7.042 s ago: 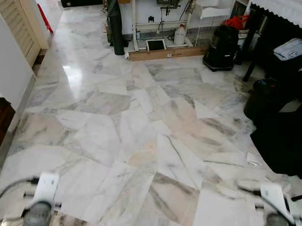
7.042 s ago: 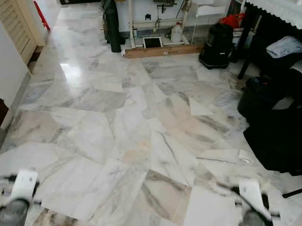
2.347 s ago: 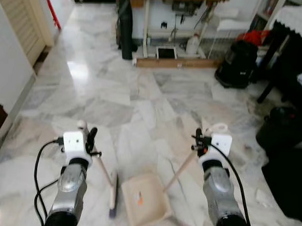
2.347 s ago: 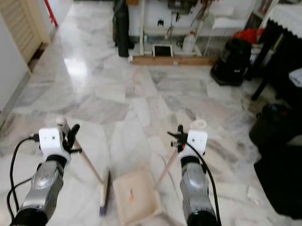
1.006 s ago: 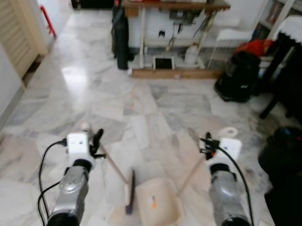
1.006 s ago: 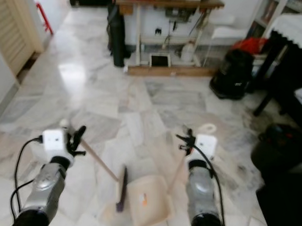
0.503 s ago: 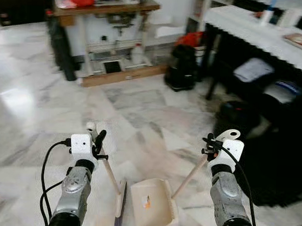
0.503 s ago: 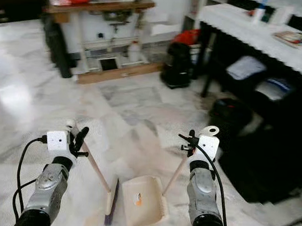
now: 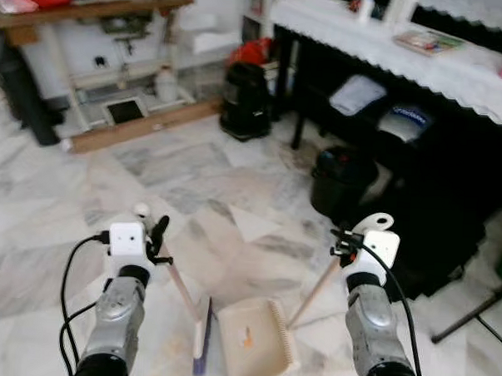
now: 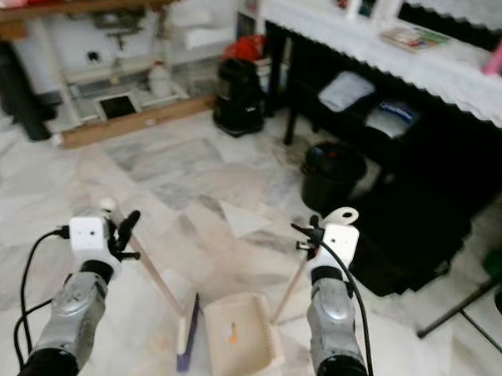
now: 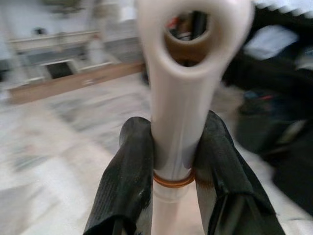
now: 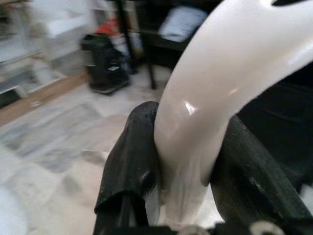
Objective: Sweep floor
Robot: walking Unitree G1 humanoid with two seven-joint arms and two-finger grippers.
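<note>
Showing the left gripper (image 11: 173, 156) clamping a cream-handled broom (image 9: 196, 340) and the right gripper (image 12: 188, 166) clamping a cream dustpan (image 9: 255, 340) on veined marble floor (image 9: 193, 185) beside a black table (image 9: 389, 86).

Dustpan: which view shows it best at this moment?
The right eye view: the whole dustpan lies on the floor beside the broom, its handle running up to the right tool. The left eye view shows much the same. The right wrist view gives a close look at the handle's white end between the fingers.
</note>
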